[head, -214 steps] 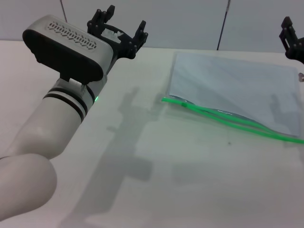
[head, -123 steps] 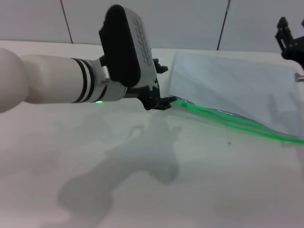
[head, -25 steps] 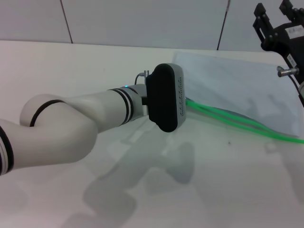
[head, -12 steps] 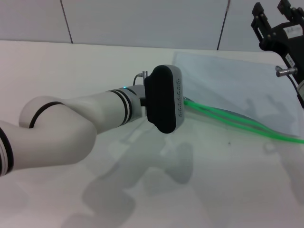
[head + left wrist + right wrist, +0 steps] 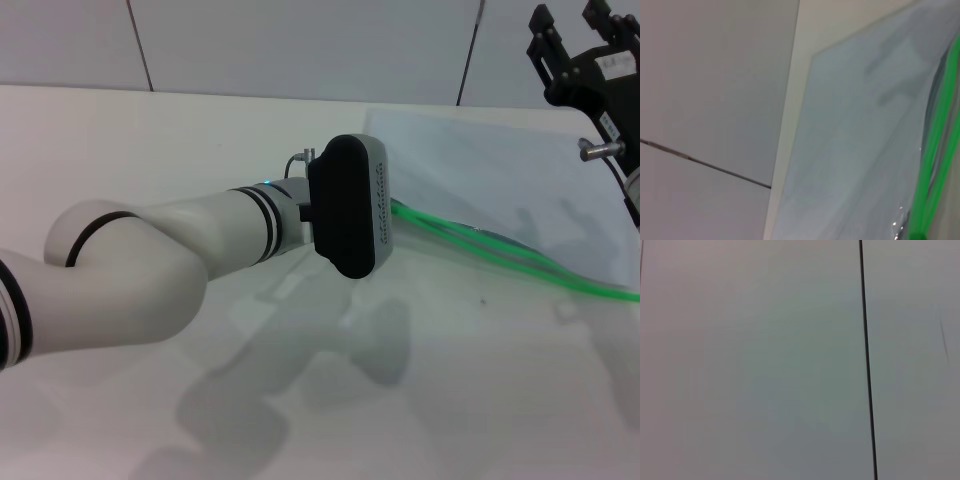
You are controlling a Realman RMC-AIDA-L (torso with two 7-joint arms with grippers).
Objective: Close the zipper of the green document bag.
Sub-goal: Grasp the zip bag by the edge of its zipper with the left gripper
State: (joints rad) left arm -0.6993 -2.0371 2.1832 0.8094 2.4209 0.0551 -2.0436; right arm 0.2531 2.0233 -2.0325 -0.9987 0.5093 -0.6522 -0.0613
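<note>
Green zipper (image 5: 480,243) disappears behind my left wrist housing, so I cannot tell that gripper's grasp; right gripper (image 5: 580,40) is spread.

This looks like a robot test bench in a lab or plain office-like room. A bare white desk (image 5: 200,130) fills most of the head view, and behind it, along the top of the frame, stands a pale grey panelled wall (image 5: 300,45) with thin dark seams (image 5: 140,45) between the panels.
</note>
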